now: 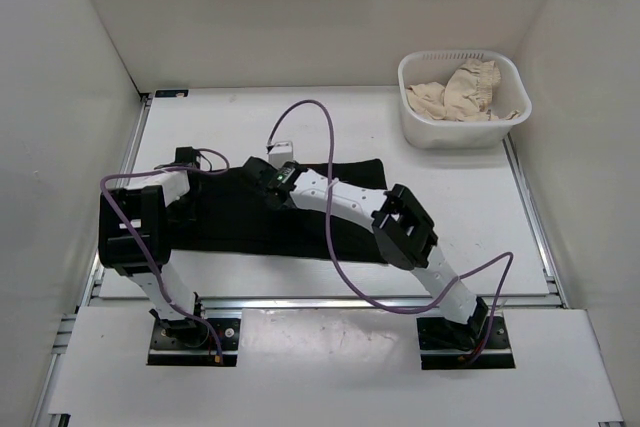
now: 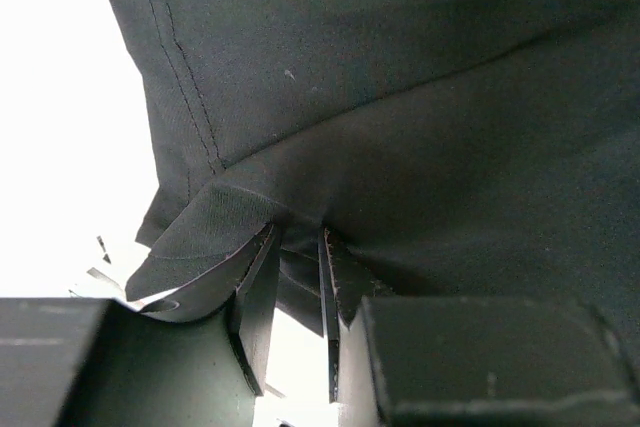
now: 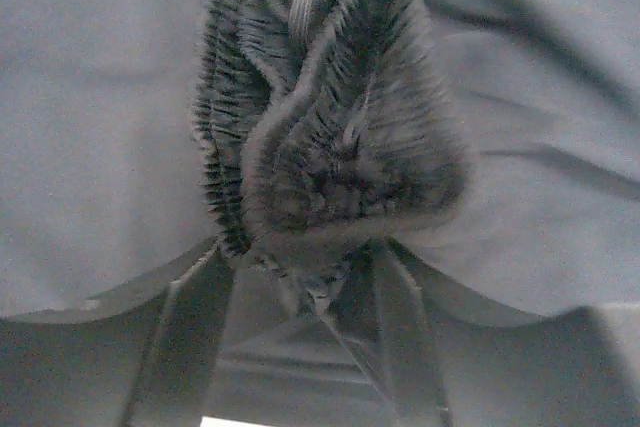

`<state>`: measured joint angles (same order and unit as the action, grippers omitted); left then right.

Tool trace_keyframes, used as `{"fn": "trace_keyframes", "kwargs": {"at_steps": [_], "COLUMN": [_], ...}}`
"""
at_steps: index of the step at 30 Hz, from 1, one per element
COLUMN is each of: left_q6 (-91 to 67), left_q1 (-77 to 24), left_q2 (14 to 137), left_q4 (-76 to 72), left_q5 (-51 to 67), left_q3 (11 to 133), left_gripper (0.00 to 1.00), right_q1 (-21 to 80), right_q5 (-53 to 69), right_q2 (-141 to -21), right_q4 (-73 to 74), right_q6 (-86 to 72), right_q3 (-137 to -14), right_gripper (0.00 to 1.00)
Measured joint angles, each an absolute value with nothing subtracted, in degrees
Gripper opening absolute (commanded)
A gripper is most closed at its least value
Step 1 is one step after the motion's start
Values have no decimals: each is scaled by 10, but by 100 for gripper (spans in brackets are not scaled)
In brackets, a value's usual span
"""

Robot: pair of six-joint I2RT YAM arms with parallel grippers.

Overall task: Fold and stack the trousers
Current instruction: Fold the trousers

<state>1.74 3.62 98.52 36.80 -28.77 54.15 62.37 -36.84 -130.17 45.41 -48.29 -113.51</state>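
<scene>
The black trousers (image 1: 270, 222) lie folded lengthwise across the middle of the table, under both arms. My left gripper (image 1: 185, 159) is at their far left end, shut on a fold of black cloth; in the left wrist view the cloth (image 2: 400, 97) fills the frame and a pinch of it sits between the fingers (image 2: 262, 292). My right gripper (image 1: 262, 175) is over the trousers' far edge, opening at the gathered, ribbed elastic waistband (image 3: 330, 147), which bunches up just ahead of its fingers (image 3: 400, 332).
A white basket (image 1: 464, 99) holding beige cloth (image 1: 460, 94) stands at the back right. White walls close in the table on the left, back and right. The arm bases sit at the near edge.
</scene>
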Motion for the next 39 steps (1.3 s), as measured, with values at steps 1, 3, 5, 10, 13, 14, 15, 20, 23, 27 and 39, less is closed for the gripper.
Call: {"fn": "trace_keyframes", "kwargs": {"at_steps": [1,3,5,10,13,14,15,20,23,27,39], "left_q6": [17,17,17,15,15,14,13,8,6,6,4], "left_q1": [36,36,36,40,44,46,48,49,49,49,63], "left_q2": [985,983,981,980,979,979,979,971,960,935,906], "left_q4": [367,366,365,367,378,382,388,415,434,446,474], "left_q5": [-287,-288,-287,-283,-274,-271,-265,-237,-225,-216,-210], "left_q3": [541,540,539,539,545,547,549,555,564,570,590], "left_gripper": [35,35,35,36,39,39,39,40,41,41,44], "right_q1": [626,633,644,682,664,635,596,359,328,328,289], "right_q5": [-348,-304,-257,-231,-226,-217,-203,-143,-95,-51,14], "right_q2": [-1310,-1327,-1328,-1220,-1088,-1044,-997,-855,-857,-859,-864], "right_q4": [450,437,422,388,401,402,390,316,297,240,156], "right_q6": [-465,-421,-368,-282,-318,-338,-360,-466,-502,-525,-596], "right_q3": [-1147,-1180,-1199,-1106,-997,-959,-911,-619,-497,-467,-408], "right_gripper": [66,69,78,92,93,93,93,94,94,90,0]}}
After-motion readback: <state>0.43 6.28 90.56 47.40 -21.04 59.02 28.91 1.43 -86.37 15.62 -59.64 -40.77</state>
